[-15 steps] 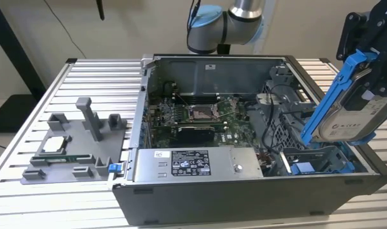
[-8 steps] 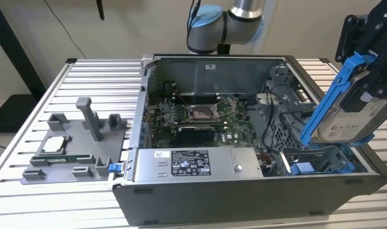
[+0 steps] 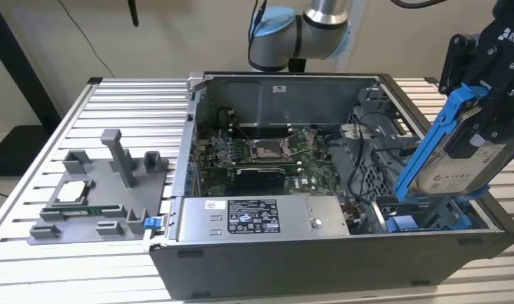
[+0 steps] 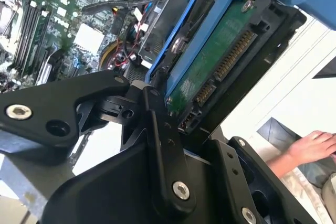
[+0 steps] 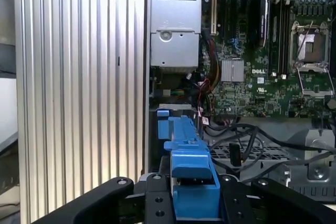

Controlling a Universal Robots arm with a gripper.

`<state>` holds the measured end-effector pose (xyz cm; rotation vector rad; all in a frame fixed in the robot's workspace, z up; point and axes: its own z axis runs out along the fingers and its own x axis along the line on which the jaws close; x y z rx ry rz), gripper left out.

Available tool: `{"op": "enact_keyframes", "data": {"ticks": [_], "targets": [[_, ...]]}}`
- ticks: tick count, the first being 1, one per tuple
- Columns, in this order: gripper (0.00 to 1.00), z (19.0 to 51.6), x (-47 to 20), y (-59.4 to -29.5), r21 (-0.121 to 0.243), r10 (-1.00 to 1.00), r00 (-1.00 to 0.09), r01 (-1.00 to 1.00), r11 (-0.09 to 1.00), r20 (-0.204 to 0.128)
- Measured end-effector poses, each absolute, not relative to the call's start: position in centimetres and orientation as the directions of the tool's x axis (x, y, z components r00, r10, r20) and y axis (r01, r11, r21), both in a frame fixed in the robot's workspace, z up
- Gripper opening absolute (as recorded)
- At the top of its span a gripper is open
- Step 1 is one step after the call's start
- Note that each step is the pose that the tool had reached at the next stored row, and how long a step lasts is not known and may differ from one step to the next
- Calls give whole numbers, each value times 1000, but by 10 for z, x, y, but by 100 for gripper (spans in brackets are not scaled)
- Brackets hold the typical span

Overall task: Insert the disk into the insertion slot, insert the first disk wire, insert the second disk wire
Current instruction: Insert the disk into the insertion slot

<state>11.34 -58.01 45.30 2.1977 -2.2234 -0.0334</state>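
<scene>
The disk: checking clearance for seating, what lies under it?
Under the disk sits the insertion slot, its blue tabs showing; the slot's floor is covered by the disk.

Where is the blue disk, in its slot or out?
Out. The disk stands steeply tilted above the case, its top clamped between the jaws of the gripper, its lower end just reaching the slot.

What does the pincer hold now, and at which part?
The pincer holds the disk by the upper end of its blue carrier.
</scene>
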Motion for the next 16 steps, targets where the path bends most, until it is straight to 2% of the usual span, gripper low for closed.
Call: {"op": "enact_keyframes", "data": {"ticks": [16], "targets": [[0, 427, 110, -576, 26, -1000, -12, -1000, 11, -4]]}}
